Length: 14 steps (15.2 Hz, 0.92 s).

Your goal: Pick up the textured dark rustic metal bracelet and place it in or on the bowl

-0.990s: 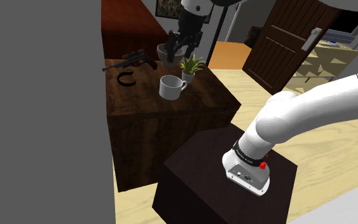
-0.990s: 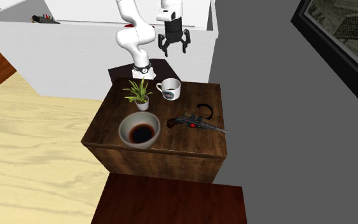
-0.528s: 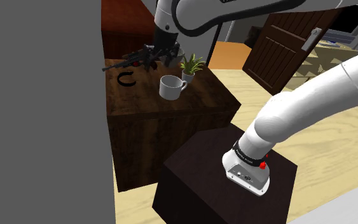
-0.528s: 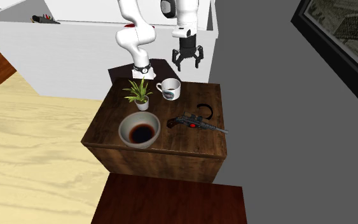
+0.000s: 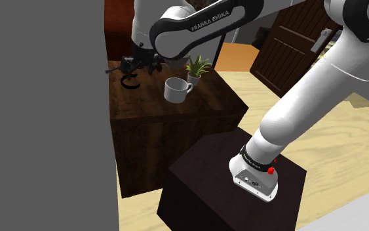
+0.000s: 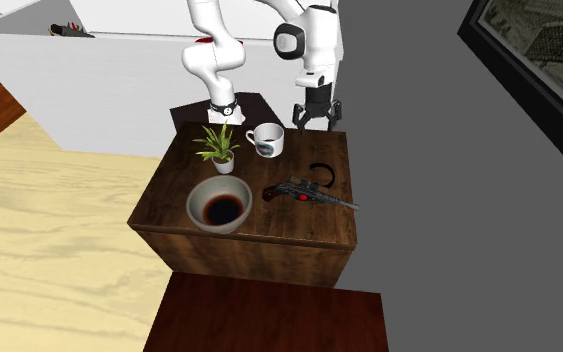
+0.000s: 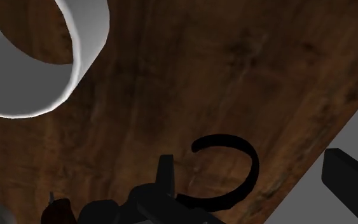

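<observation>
The shoulder view looks down from beside and slightly behind the stand [image 5: 235, 190], over the wooden counter [image 5: 209, 97] beyond. The second exterior view faces the arm [image 6: 209, 52] from across that counter, higher up. The wrist view looks down from close above the counter top; all three share the white mug [image 5: 175, 90] and dark bracelet [image 7: 254, 168].

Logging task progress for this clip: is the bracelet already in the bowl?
No, the dark bracelet lies on the wooden table next to the pistol, well apart from the bowl.
</observation>
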Each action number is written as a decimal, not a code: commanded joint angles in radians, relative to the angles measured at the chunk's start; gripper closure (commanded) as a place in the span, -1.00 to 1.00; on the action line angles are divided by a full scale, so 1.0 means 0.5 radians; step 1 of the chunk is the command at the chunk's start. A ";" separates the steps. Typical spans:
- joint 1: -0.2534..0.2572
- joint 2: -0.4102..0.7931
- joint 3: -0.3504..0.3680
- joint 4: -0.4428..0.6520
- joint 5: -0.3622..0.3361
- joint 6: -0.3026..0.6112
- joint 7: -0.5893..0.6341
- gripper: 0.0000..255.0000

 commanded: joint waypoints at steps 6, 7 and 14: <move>0.032 0.614 0.015 0.406 -0.740 0.090 0.669 -1.00; 0.058 0.673 -0.006 0.457 -0.801 0.085 0.723 -1.00; 0.091 0.838 -0.081 0.497 -0.956 0.178 0.818 -1.00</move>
